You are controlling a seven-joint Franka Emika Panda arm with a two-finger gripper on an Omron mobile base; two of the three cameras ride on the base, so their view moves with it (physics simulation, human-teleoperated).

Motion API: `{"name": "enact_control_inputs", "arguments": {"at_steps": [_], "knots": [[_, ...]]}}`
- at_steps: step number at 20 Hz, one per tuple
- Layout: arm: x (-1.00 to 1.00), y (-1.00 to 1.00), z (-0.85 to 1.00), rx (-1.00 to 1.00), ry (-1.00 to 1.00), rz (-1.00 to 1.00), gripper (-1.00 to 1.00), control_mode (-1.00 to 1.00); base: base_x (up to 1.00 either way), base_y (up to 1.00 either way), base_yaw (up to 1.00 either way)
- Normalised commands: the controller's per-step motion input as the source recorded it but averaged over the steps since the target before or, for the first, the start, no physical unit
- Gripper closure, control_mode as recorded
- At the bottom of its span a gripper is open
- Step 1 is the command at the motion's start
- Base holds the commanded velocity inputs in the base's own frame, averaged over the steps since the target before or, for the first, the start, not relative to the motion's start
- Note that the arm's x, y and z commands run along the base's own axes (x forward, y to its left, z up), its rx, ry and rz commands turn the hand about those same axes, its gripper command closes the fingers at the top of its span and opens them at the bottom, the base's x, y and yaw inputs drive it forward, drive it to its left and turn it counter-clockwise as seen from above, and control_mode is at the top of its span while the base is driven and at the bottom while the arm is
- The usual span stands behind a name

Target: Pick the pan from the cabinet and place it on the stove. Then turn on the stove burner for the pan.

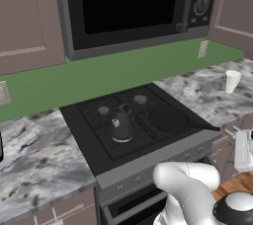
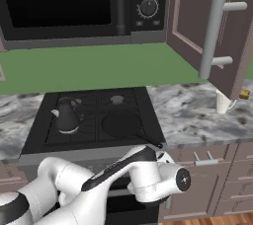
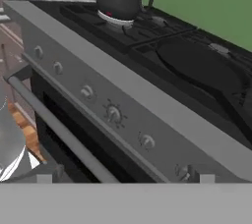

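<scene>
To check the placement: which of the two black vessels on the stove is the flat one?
The pan, flat with a long handle, on the right; the kettle stands tall.

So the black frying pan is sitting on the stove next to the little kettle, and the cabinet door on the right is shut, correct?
Not quite. The pan does sit on the stove beside the kettle, but the cabinet door on the right hangs open, swung out over the counter. The right base view shows it.
</scene>
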Motion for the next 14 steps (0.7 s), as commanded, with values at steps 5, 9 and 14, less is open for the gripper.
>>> {"name": "enact_control_inputs", "arguments": {"at_steps": [5,9,14], "knots": [[0.0,0.0,-0.15,0.13,-0.14,0.0,-1.0,-1.0,0.0,0.0,0.0],[0.0,0.0,-0.08,0.17,-0.04,0.0,-1.0,-1.0,0.0,0.0,0.0],[0.11,0.0,0.0,0.18,0.0,-0.05,-1.0,-1.0,0.0,0.0,0.0]]}}
